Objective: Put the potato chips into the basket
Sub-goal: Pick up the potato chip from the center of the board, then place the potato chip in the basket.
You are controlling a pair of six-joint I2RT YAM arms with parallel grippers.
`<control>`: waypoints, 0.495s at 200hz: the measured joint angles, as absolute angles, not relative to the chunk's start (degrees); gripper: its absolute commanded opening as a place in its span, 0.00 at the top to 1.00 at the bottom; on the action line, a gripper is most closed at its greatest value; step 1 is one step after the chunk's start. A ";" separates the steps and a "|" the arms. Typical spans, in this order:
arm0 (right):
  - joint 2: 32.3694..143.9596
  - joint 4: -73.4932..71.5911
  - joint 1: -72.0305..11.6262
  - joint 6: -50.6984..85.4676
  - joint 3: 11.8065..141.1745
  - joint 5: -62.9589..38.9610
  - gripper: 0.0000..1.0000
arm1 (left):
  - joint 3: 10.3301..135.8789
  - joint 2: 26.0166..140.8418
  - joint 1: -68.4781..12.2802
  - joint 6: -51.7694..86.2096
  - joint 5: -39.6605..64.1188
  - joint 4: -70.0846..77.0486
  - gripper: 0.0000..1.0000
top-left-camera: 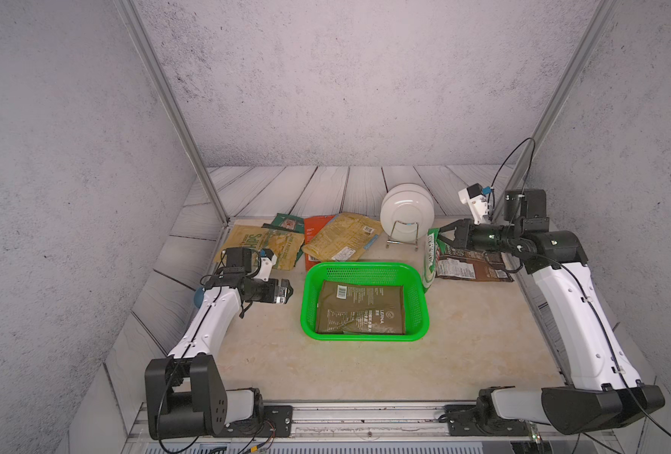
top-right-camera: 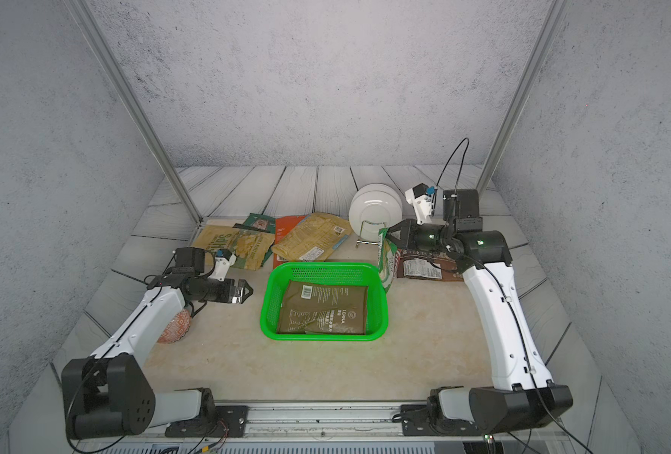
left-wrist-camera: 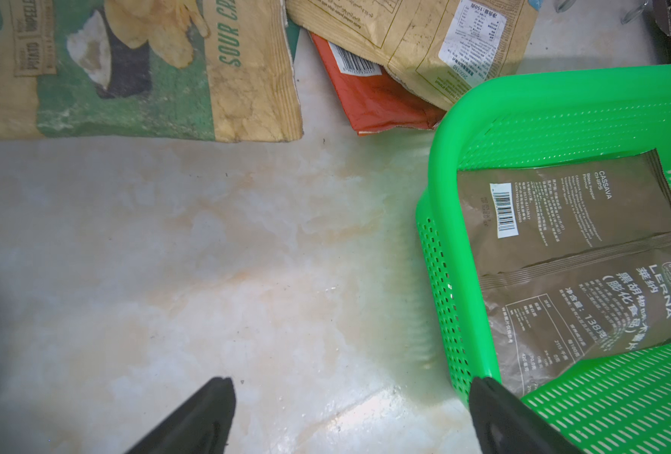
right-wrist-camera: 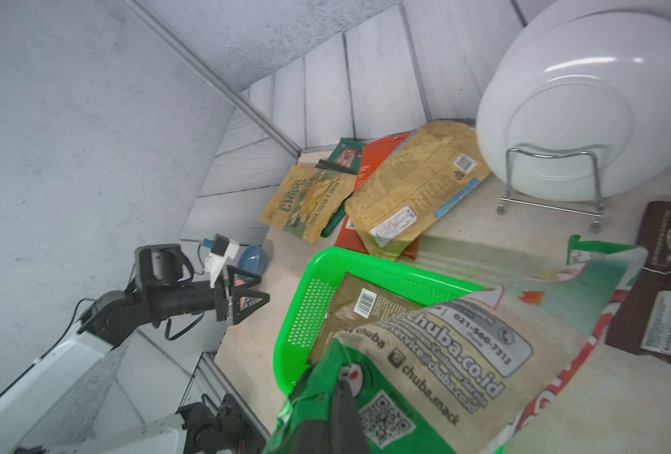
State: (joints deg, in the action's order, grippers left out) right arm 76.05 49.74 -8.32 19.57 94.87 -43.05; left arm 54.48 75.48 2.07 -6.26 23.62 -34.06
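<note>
One olive-brown flat chip bag [top-left-camera: 359,308] lies in the bright green perforated plastic basket [top-left-camera: 361,266]. Right gripper [top-left-camera: 442,236] clamps a green-white crinkly bag [top-left-camera: 430,261] beside it; left gripper [top-left-camera: 286,291] gapes empty. Other bags [top-left-camera: 340,236] wait on the desk [top-left-camera: 365,365].

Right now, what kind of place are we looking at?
Probably a robot practice booth: a left arm and right arm mounted on a rail, plain grey walls, and chip bags beside a basket.
</note>
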 measured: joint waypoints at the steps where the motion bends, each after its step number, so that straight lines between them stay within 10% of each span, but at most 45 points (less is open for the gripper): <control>1: 76.05 49.67 -8.36 19.55 94.87 -43.18 1.00 | 54.48 75.48 2.07 -6.26 23.62 -34.06 0.00; 99: 73.97 47.64 -11.44 17.04 91.09 -53.87 1.00 | 54.48 75.50 2.02 -6.26 23.62 -34.06 0.00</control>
